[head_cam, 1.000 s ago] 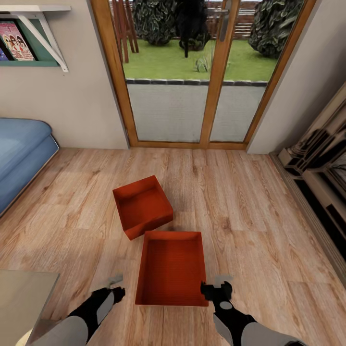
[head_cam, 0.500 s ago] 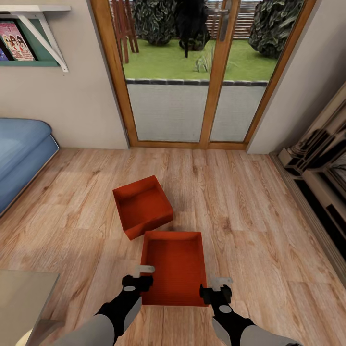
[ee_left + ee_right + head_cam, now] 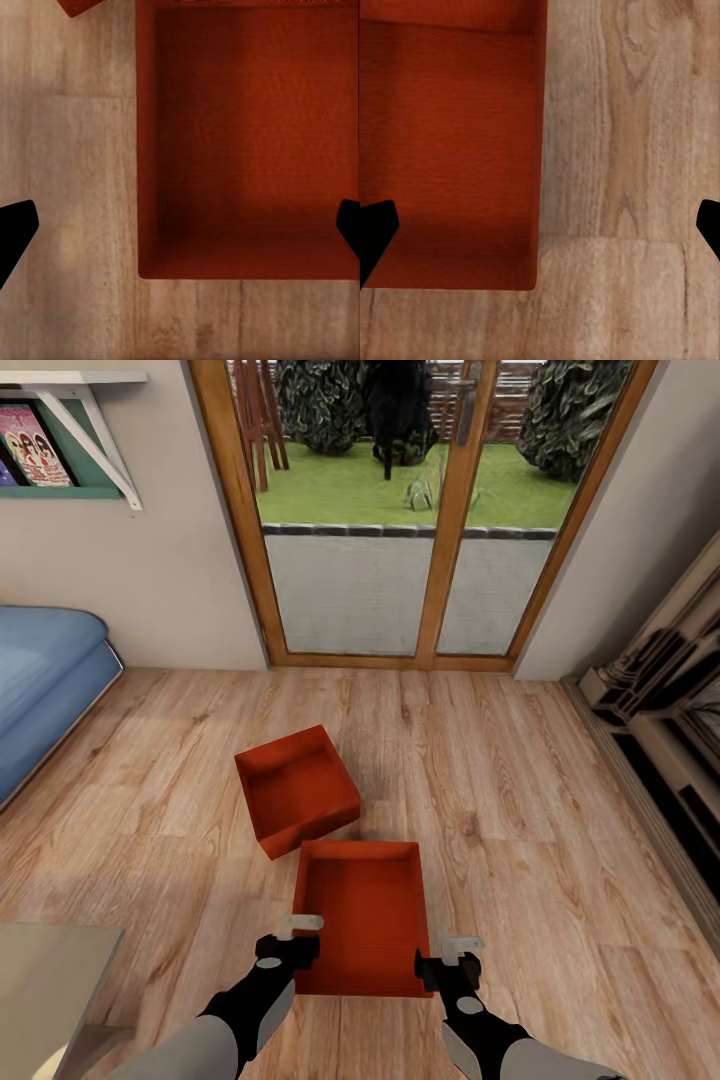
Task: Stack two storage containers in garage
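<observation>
You're at step zero: both red-orange open-top storage boxes sit on the light wood plank floor. Near box lies between open left pincer and open right pincer; far box just beyond. Nothing gripped.

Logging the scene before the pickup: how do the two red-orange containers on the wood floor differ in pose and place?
The near container lies square to the robot, its long sides running away from it; the far container is turned at an angle. The near container sits between the left gripper and right gripper, each open astride a side wall; the far container has no gripper by it. Both are open-topped, empty and upright on the wood floor.
</observation>
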Tool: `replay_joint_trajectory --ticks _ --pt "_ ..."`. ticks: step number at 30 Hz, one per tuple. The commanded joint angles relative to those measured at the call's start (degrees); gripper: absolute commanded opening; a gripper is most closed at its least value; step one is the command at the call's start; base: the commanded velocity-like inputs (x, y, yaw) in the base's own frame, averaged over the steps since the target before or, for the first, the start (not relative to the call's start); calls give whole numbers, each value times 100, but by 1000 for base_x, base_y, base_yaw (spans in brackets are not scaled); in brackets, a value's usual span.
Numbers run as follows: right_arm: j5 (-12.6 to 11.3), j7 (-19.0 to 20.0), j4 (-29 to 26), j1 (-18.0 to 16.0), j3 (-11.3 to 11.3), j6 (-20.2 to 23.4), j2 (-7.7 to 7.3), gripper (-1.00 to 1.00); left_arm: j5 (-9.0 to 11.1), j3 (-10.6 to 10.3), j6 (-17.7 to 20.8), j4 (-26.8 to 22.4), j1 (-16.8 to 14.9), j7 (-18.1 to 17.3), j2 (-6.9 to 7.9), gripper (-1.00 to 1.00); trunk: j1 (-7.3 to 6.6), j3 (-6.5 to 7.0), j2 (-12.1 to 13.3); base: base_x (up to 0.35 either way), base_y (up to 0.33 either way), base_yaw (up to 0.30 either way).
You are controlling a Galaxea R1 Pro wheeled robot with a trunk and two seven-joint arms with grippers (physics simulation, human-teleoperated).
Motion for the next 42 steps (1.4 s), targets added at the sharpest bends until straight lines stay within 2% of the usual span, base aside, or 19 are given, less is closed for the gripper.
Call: replay_joint_trajectory --ticks 1,7,16,21,24,28,29,31,34,38,40,42 --pt "-52 11 5 -3 50 -25 1 100 6 -37 -11 4 -3 35 0 100 0 -3 -2 0 0 0" --pt "-48 147 60 -2 50 -52 1 100 47 -36 -26 34 -1 57 0 100 0 -3 -2 0 0 0" --pt "-51 176 195 -2 50 -266 6 100 79 -25 -37 195 -3 -113 0 100 0 -3 -2 0 0 0" --pt "-51 178 205 -3 50 -285 9 100 219 182 -61 191 -3 -129 0 100 0 -3 -2 0 0 0" --pt "-50 178 206 -2 50 -288 9 100 305 349 -307 166 -3 -135 0 100 0 -3 -2 0 0 0" --pt "-51 178 207 -2 50 -296 9 100 396 502 -1267 205 -3 -51 4 100 0 -3 -2 0 0 0" --pt "-51 178 207 -2 50 -296 9 100 410 521 -1348 211 -3 -13 5 100 0 -3 -2 0 0 0" --pt "-50 178 207 -2 50 -297 9 100 446 589 -1501 220 -3 176 6 100 0 -3 -2 0 0 0" --pt "-51 178 207 -2 50 -343 9 100 488 691 -1618 228 -3 653 6 100 0 -3 -2 0 0 0" --pt "-51 178 207 -2 50 -384 9 100 488 715 -1565 257 1 783 1 100 0 -3 -2 0 0 0" --pt "-52 178 207 -2 50 -385 9 100 434 675 -924 250 5 748 0 100 0 -3 -2 0 0 0" --pt "-52 178 207 -2 50 -386 9 100 420 646 -629 235 2 693 2 100 0 -3 -2 0 0 0"
